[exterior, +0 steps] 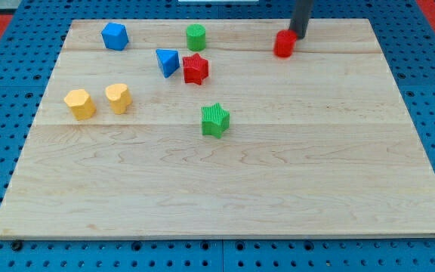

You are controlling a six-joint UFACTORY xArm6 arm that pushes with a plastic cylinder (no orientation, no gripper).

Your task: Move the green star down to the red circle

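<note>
Finding my tip touching the red circle at the view's top right, carrying nothing since it has no claw, I judge the task barely begun: the green star sits mid-board, well apart from that circle.

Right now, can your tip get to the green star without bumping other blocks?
Probably yes. My tip sits beside the red circle at the view's top right, and the board between it and the green star holds no blocks.
</note>
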